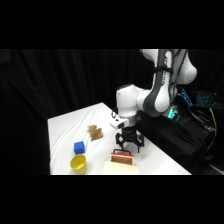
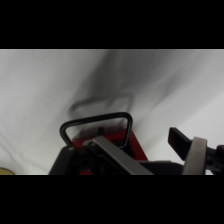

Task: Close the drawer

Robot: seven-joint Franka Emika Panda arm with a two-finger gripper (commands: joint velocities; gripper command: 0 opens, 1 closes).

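Black curtains backed the white table (image 1: 65, 125), where the drawer (image 1: 121, 159) sat low at centre frame in its pale beige box (image 1: 121, 169), apparently pulled out and not yet pushed home. Just above its black bar handle (image 2: 97, 123) hung the gripper (image 1: 129, 145), fingers spread and holding nothing, probably placed to press the front inward. Left of it sat a blue cube (image 1: 79, 147) and a yellow cup (image 1: 78, 163).
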